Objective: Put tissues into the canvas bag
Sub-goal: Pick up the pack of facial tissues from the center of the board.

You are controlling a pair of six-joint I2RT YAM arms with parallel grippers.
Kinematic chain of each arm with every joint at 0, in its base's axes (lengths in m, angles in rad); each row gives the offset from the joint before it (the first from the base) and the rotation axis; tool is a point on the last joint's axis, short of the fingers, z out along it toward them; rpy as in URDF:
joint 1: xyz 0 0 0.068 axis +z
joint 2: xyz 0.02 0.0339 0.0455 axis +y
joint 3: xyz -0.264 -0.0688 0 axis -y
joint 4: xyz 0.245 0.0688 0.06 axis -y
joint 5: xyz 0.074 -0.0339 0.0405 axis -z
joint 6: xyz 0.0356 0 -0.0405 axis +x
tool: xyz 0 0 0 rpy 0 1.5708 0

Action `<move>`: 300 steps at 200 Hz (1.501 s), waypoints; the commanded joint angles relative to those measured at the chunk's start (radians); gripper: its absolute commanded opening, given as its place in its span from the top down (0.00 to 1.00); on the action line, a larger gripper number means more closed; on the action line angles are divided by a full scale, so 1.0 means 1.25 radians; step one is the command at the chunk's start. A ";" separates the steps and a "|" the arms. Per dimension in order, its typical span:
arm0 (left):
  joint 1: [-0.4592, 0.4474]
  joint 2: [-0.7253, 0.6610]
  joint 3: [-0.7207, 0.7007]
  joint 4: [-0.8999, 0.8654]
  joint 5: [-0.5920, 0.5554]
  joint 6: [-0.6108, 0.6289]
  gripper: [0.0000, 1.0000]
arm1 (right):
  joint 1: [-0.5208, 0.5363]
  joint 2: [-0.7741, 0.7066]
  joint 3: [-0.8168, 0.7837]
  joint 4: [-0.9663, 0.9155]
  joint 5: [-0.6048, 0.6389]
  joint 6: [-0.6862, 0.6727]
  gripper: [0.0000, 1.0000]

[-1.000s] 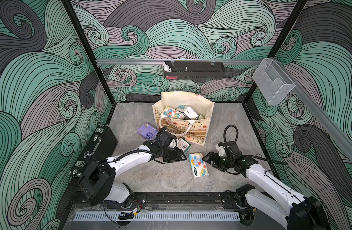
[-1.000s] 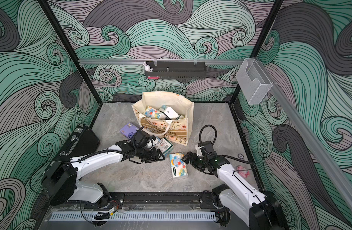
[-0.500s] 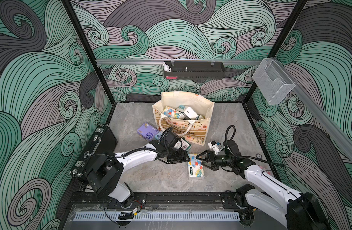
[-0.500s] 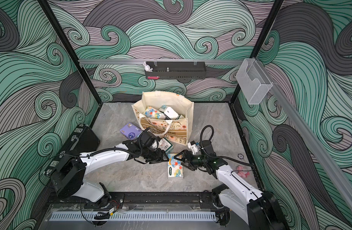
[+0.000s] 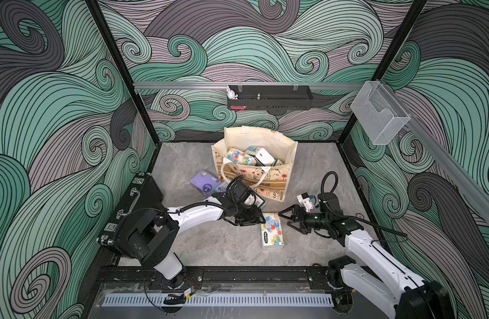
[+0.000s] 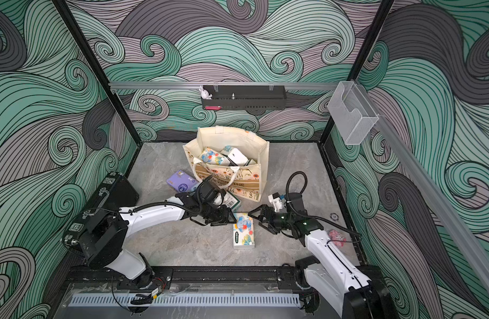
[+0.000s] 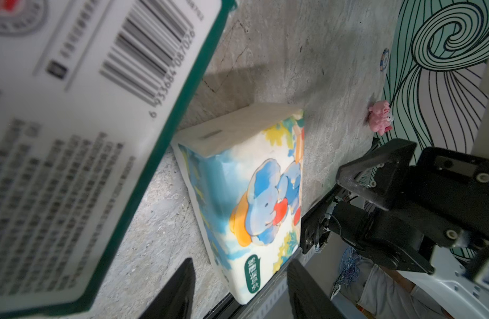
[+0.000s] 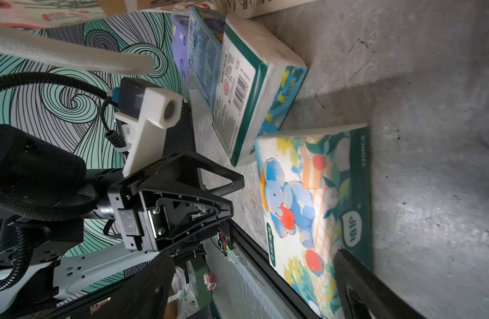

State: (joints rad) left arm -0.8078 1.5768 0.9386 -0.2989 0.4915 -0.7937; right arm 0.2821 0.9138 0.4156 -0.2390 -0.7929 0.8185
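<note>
Between the two arms, on the grey stone-look floor (image 5: 224,250), the elephant-print tissue pack (image 5: 271,230) is found lying flat, just in front of the canvas bag (image 5: 268,182). Since a second ago it has been closed in on from both sides and turned slightly straighter. The left gripper (image 5: 258,218) has been brought from beside the bag to the pack's bag-side end. The right gripper (image 5: 283,219) has been moved in from the opposite side. Both are seen with jaws parted and nothing held; in the right wrist view the right fingers (image 8: 356,276) are spread wider than the pack. Several more packs (image 5: 239,157) are already lodged inside the bag. A purple pack (image 5: 204,185) and a green-edged barcode pack (image 8: 238,91) are left on the floor against its front. The cell is enclosed by wave-patterned walls (image 5: 58,110), with a black shelf (image 5: 269,98) hung on the back rail and a wire-mesh holder (image 5: 378,116) on the side rail. A black case (image 5: 139,198) is stood at the floor's left edge, and a pink plush toy (image 6: 336,237) lies by the right arm. In both top views the barcode pack is largely covered by the left wrist, and whether either gripper touches the elephant pack cannot be made out.
</note>
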 commanded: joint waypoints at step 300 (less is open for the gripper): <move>-0.036 0.071 -0.047 0.019 -0.001 0.009 0.80 | 0.001 0.273 -0.109 0.256 -0.073 -0.001 0.07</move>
State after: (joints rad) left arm -0.8471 1.6791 0.9077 -0.2512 0.5037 -0.7952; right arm 0.2722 1.2285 0.2848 0.0383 -0.8814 0.8089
